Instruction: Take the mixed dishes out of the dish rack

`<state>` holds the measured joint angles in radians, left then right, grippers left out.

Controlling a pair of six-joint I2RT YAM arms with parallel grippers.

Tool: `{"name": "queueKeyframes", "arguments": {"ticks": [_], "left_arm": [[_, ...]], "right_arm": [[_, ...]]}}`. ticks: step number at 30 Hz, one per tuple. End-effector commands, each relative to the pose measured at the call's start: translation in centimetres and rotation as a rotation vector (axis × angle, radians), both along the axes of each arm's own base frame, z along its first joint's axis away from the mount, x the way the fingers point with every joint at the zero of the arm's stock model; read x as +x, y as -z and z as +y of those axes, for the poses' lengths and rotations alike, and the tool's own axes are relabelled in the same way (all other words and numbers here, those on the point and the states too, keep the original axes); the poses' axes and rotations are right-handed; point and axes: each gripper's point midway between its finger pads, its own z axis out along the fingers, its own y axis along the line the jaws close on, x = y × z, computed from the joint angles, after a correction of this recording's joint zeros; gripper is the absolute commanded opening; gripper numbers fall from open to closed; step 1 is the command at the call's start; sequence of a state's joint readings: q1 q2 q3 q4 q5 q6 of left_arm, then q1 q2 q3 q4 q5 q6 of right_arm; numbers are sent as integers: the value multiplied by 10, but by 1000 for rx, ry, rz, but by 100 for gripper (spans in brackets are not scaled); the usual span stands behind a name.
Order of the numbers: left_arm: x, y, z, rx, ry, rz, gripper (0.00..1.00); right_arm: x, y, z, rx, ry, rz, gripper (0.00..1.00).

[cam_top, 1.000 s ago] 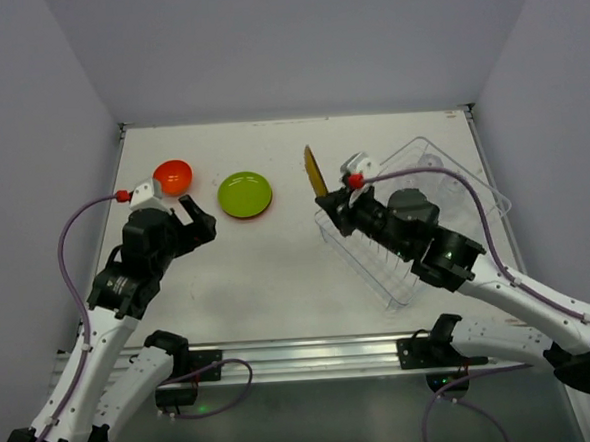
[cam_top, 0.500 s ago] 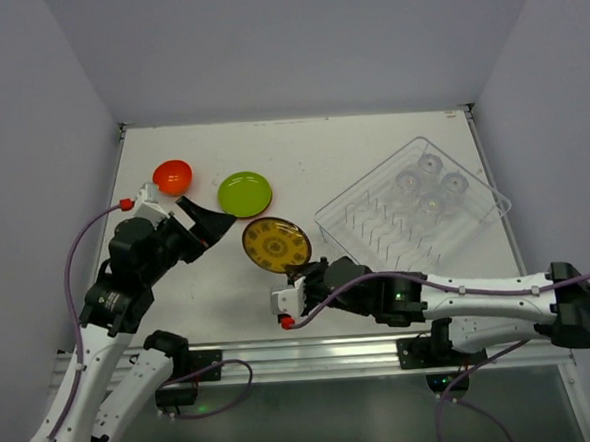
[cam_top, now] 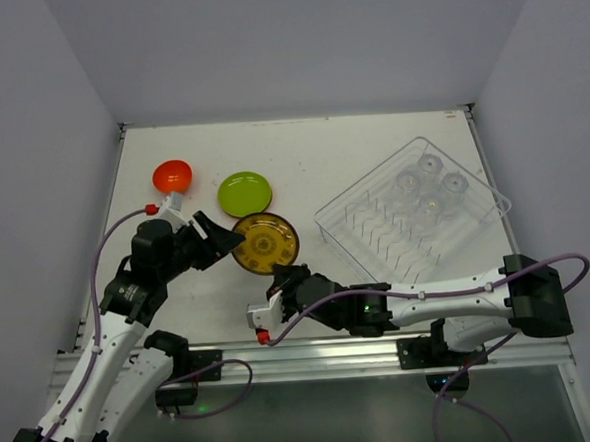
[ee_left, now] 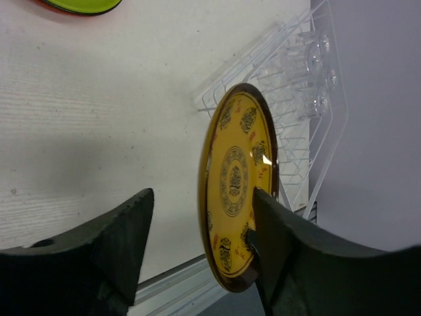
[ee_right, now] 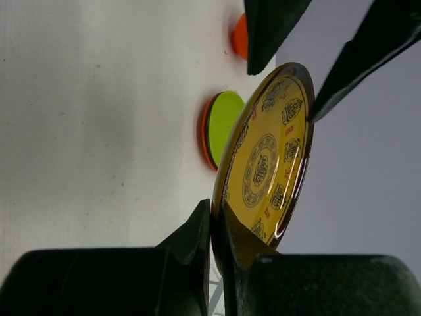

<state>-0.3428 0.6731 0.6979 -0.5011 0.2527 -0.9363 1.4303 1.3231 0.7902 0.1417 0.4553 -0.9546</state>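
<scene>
Brown-rimmed and yellow, the round patterned plate [cam_top: 264, 243] sits left of centre in the overhead view, out of the rack and clamped by its lower rim in my right pincer [cam_top: 287, 279]. In the right wrist view both of that pincer's fingers are pressed together on the plate's edge [ee_right: 266, 164] at the bottom of the frame, with the plate standing up out of them on its edge. My left pincer [cam_top: 224, 242] comes in from the left of the overhead view with its jaws apart, one finger on each side of the same plate. In the left wrist view the plate [ee_left: 237, 191] stands between those fingers: the right-hand finger [ee_left: 276, 243] overlaps its lower rim, while the left-hand one sits clear of it with bare table between. Just above the patterned plate in the overhead view a round lime green plate [cam_top: 244, 193] lies flat on the white table [cam_top: 301, 150], and a small orange-red bowl [cam_top: 172, 174] rests further left, near the upper left corner of the table. The large clear plastic dish rack [cam_top: 376, 241] lies at an angle in the right half of that view, with small clear plastic cups [cam_top: 408, 182] grouped in its upper end.
</scene>
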Motion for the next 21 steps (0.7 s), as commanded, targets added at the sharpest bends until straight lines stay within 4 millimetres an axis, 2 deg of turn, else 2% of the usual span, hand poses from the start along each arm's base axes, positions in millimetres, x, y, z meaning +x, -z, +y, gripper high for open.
{"name": "queueKeyframes", "arguments": {"ticks": [1, 3, 4, 7, 8, 9, 10, 11, 12, 13, 15, 18, 19, 20, 21], "left_arm": [[-6, 14, -8, 10, 73, 2, 60], [-7, 18, -11, 6, 92, 8, 51], [-7, 21, -11, 7, 97, 13, 34], [-7, 18, -12, 13, 104, -4, 15], [-6, 17, -12, 15, 109, -15, 11], [-5, 18, -11, 24, 107, -19, 0], [-3, 17, -10, 38, 104, -32, 0], [0, 20, -6, 54, 81, -31, 0], [3, 21, -3, 67, 66, -37, 0], [9, 21, 4, 93, 21, -48, 0], [17, 23, 11, 116, -32, -52, 0], [38, 27, 19, 139, -119, -52, 0], [47, 24, 20, 138, -150, -67, 0], [57, 31, 20, 145, -165, -44, 0], [64, 32, 21, 148, -187, -39, 0]], "right_arm": [[7, -49, 12, 112, 41, -111, 0], [7, -50, 15, 113, 35, -119, 0], [6, -50, 16, 112, 35, -122, 0], [8, -51, 21, 127, 35, -135, 0], [7, -52, 23, 139, 29, -133, 0], [8, -53, 24, 171, 26, -130, 0], [7, -54, 28, 210, 0, -101, 0], [8, -51, 26, 241, -3, -81, 4], [15, -53, 22, 268, 16, -64, 47], [20, -54, 19, 320, 53, -26, 97], [39, -63, 5, 429, 143, -22, 99], [71, -87, -31, 624, 340, 11, 99], [79, -101, -50, 766, 424, 78, 99], [97, -108, -73, 856, 514, 101, 99], [104, -113, -88, 1011, 580, 189, 99]]}}
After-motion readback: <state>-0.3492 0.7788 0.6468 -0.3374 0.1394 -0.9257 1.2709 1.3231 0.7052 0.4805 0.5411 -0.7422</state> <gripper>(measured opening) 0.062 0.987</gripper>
